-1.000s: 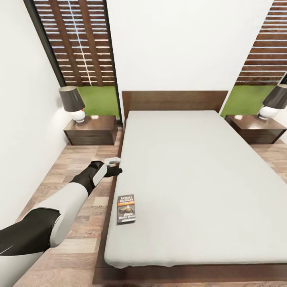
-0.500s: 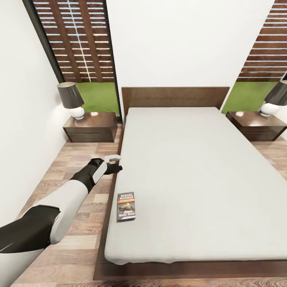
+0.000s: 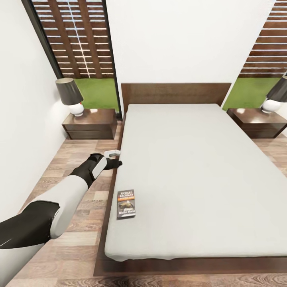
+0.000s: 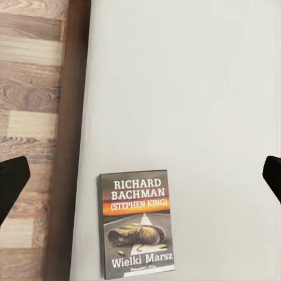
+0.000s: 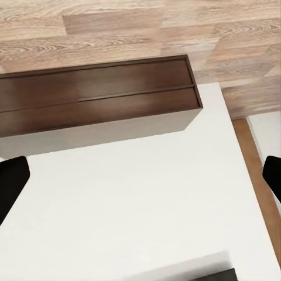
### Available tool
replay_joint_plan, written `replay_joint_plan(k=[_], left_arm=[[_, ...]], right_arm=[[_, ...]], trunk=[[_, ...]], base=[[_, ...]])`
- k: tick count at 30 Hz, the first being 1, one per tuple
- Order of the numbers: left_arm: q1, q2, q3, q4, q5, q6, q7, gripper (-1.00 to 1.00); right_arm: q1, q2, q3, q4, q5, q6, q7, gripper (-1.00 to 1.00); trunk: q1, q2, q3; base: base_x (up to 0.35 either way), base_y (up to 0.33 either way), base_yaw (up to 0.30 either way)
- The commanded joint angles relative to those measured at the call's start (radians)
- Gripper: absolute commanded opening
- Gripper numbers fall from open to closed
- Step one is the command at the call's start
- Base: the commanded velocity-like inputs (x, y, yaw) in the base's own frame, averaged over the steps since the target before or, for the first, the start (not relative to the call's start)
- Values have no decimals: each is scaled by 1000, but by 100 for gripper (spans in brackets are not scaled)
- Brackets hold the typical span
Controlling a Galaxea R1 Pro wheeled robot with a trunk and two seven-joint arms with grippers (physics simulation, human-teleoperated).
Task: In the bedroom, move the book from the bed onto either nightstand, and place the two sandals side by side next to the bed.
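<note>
My left fingers [image 4: 12, 181] hung spread above the book [image 3: 126, 204], which lay flat near the bed [image 3: 191, 167] edge. Thin, light, stiff; I judged pinching its long edge best.

Left arm [image 3: 59, 199] extended forward, left gripper [image 3: 113, 158] hovering at the bed [image 3: 191, 167] edge. Fingers [image 4: 12, 184] spread wide
</note>
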Motion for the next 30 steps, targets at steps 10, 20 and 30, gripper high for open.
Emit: replay_joint_plan(k=[10,20,30], left_arm=[[-13,0,-8,-3,10,5,10,100],[-34,1,-7,-4,11,8,14,100],[-48,0,-7,-2,12,8,16,100]], right_arm=[[0,0,-1,-1,-4,18,-2,100],[0,0,-2,-1,-4,20,-2,100],[0,0,-1,-1,-4,21,-2,100]], trunk=[[0,-2,-18],[0,-2,-34],[0,-2,-51]], base=[[0,0,0],[0,0,0],[0,0,0]])
